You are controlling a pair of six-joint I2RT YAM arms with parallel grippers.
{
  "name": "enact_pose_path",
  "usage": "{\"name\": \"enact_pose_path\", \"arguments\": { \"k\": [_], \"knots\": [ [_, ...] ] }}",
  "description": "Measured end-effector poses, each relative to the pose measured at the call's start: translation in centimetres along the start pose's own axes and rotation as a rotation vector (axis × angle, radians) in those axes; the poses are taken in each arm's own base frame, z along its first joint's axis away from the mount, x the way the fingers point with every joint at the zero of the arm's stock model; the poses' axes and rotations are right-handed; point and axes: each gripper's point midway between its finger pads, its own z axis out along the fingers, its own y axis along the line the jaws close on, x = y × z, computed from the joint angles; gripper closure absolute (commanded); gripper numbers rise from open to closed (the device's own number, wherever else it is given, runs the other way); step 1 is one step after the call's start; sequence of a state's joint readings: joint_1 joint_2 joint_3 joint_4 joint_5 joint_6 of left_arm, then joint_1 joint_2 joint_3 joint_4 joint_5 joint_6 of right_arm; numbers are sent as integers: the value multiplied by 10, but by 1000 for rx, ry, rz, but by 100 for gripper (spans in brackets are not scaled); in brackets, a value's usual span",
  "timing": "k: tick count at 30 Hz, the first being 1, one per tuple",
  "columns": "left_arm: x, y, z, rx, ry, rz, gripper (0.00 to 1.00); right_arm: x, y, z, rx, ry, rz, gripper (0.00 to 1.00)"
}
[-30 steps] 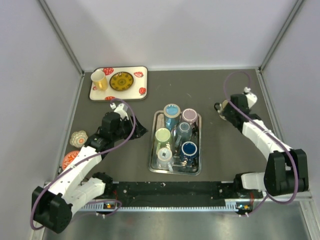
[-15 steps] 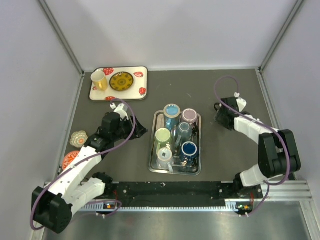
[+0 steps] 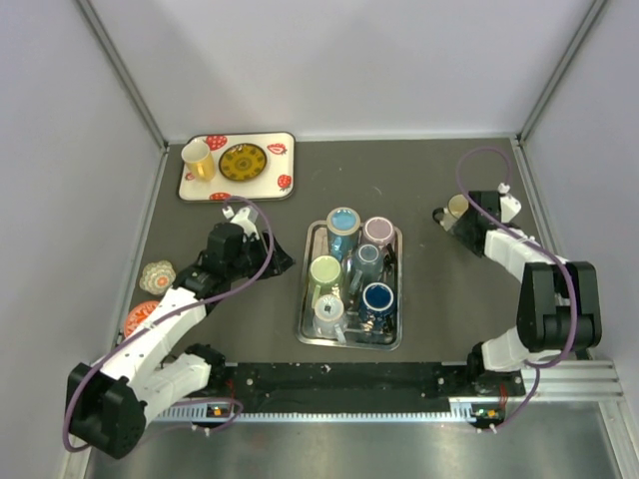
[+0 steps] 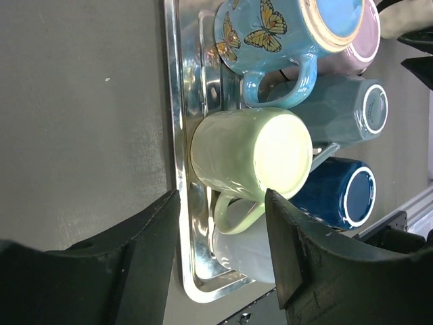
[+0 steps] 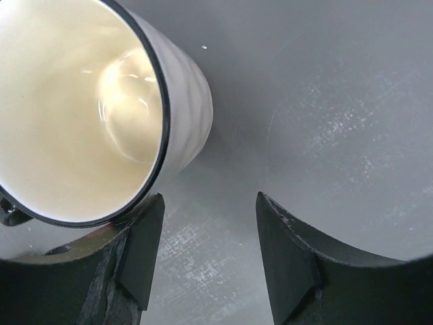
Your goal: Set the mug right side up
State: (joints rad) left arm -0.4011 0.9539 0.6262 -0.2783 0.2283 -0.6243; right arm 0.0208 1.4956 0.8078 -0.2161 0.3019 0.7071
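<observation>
A white mug point(image 3: 456, 207) with a black rim and a cream inside stands mouth up on the table at the far right. In the right wrist view the mug point(image 5: 88, 108) fills the upper left, its mouth towards the camera. My right gripper point(image 3: 471, 222) is open just beside it. Only bare table lies between the fingers of the right gripper point(image 5: 206, 200), and the mug's rim sits against the left finger. My left gripper point(image 3: 272, 261) is open and empty, left of the metal tray point(image 3: 305, 299). In the left wrist view it point(image 4: 222, 196) faces a light green mug point(image 4: 250, 152).
The tray point(image 4: 172, 101) holds several mugs bottom up, among them a blue butterfly mug point(image 4: 284, 30) and a dark blue one point(image 4: 342, 193). A strawberry-patterned tray point(image 3: 285, 165) with a yellow cup point(image 3: 197, 160) and a plate stands at the back left. Two small things lie at the left edge point(image 3: 157, 276).
My right arm came down beside the mug. The mug now shows its cream mouth facing up. The left arm has not moved.
</observation>
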Motion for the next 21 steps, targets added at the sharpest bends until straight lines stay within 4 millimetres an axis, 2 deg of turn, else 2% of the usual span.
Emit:
{"name": "enact_pose_path", "arguments": {
  "k": [6,10,12,17,21],
  "knots": [
    [0,0,1,-2,3,0,42,-16,-19,7,32,-23,60,42],
    [0,0,0,0,2,2,42,-12,-23,2,27,-22,59,42],
    [-1,-1,0,1,3,3,42,0,-9,-11,-12,-21,9,42],
    [0,-2,0,5,5,2,42,29,49,-61,-184,-35,-86,34],
    [1,-2,0,7,9,-2,42,34,63,-78,-179,-18,-12,32]
  ]
}}
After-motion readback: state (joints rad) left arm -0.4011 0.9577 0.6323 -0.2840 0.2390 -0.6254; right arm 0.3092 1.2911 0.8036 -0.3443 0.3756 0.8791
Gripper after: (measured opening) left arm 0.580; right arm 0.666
